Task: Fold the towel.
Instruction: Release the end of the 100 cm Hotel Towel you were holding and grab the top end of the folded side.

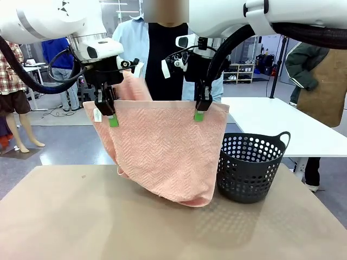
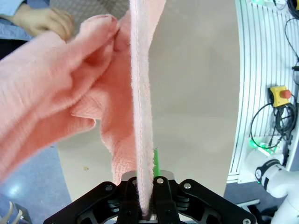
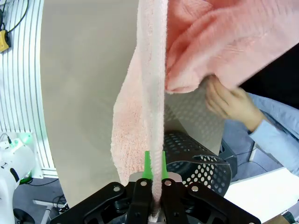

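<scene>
1. Both tools clamped: your left gripper (image 1: pixel 113 120) and right gripper (image 1: pixel 199 115) each pinch a top corner of the towel (image 1: pixel 162 151), green pads (image 3: pixel 147 163) shut on its edge.
2. The towel hangs as a sheet between them above the table (image 1: pixel 81 216). Its low fold sags down just beside the basket (image 1: pixel 250 168); whether it touches the tabletop cannot be told.
3. Expect a light, limp load: soft pink terry in a herringbone weave, with a plainer band along the top edge. It should droop and swing rather than hold a shape, and the nap should cling to the pads rather than slide.
4. Your best hold is probably the hem at the corners, as now, where the cloth looks flatter and firmer.
5. Bunched cloth trails behind the sheet toward the person, whose hand (image 3: pixel 231 105) sits close under it. Whether it grips is unclear.
6. Farther out: a smooth tan table, and a round dark grey plastic basket, perforated, with loop handles.
</scene>
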You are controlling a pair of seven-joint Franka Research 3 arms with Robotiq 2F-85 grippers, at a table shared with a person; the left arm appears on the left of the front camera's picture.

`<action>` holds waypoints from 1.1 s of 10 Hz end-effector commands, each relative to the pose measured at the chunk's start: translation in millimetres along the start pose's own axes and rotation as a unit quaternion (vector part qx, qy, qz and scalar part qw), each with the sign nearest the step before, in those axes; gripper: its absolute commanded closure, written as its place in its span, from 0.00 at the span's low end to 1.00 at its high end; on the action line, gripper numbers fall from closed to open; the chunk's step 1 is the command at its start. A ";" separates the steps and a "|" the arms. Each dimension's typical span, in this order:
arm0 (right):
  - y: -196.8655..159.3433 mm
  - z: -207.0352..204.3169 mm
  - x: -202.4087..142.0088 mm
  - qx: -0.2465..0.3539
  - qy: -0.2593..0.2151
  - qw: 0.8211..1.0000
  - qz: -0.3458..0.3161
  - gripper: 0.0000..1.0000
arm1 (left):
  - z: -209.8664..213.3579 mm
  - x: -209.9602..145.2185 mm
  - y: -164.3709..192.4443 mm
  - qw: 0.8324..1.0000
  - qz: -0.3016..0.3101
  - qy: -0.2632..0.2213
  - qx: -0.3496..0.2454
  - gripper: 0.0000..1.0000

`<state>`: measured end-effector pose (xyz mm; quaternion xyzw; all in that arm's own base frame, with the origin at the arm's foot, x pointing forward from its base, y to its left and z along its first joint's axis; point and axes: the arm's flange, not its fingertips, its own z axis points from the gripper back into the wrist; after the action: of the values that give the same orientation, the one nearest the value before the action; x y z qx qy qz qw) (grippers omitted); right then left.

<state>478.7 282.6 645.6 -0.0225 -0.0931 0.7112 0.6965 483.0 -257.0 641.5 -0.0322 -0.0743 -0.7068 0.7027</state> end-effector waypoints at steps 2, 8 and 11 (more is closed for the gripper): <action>-0.5 0.4 -1.2 0.000 0.002 1.000 -0.001 1.00 | 1.2 -0.6 0.0 1.000 -0.004 -0.001 0.000 1.00; -0.5 0.4 -1.2 0.000 0.002 1.000 -0.001 1.00 | 1.2 -0.6 0.0 1.000 -0.004 -0.001 0.000 1.00; -0.5 0.4 -1.2 0.000 0.002 1.000 -0.001 1.00 | 1.2 -0.6 0.0 1.000 -0.004 -0.001 0.000 1.00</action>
<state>478.7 282.6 645.5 -0.0225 -0.0930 0.7112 0.6965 483.0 -257.1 641.5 -0.0322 -0.0743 -0.7068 0.7027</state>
